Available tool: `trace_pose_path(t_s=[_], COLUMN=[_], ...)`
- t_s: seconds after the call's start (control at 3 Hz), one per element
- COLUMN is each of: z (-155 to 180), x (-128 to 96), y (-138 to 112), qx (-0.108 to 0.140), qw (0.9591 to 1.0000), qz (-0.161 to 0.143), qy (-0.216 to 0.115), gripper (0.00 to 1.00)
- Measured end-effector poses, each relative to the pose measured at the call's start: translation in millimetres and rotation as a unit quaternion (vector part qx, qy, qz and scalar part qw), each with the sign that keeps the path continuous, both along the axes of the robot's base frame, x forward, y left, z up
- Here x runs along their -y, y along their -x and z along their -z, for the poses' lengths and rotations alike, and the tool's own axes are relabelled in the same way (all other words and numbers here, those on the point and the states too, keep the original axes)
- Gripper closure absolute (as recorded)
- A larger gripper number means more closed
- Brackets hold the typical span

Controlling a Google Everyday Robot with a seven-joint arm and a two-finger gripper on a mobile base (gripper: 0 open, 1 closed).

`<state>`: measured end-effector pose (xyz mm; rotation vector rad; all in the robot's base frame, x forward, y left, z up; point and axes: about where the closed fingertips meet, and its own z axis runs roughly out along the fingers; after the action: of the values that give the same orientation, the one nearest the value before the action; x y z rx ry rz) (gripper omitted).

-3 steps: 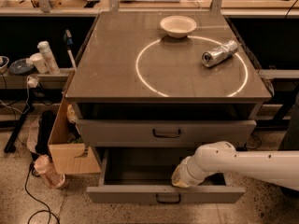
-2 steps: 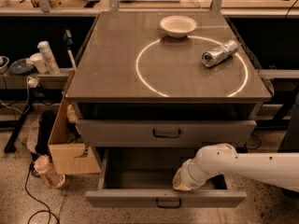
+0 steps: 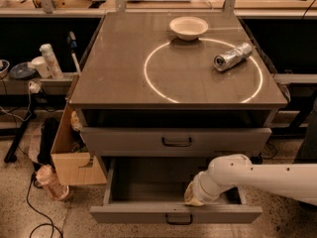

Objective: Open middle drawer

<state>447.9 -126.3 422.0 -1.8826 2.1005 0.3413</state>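
The middle drawer (image 3: 148, 213) is the low, wide grey one with a small dark loop handle (image 3: 178, 218). It stands pulled well out towards me and shows its grey inside. My white arm reaches in from the right. My gripper (image 3: 191, 201) is at the arm's end, down inside the drawer just behind the front panel and right above the handle. The front panel hides the lower part of it.
Above is a taller-fronted grey drawer (image 3: 124, 142) with a wider handle. On the tabletop are a white bowl (image 3: 188, 27) and a crushed silver can (image 3: 233, 56). A cardboard box (image 3: 69, 155) and a bottle (image 3: 49, 182) sit on the floor to the left.
The middle drawer has slid further out towards me, and my arm has moved with its front panel.
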Motion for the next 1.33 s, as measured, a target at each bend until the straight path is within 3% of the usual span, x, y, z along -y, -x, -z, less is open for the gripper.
trace_pose_path(t_s=[1.0, 1.33], z=[-12, -12], x=[16, 16], y=[49, 49], qx=[-0.021, -0.021], qw=[0.9994, 0.9994], qz=[0.026, 0.026], qy=[0.01, 0.01], gripper=[0.98, 0.76])
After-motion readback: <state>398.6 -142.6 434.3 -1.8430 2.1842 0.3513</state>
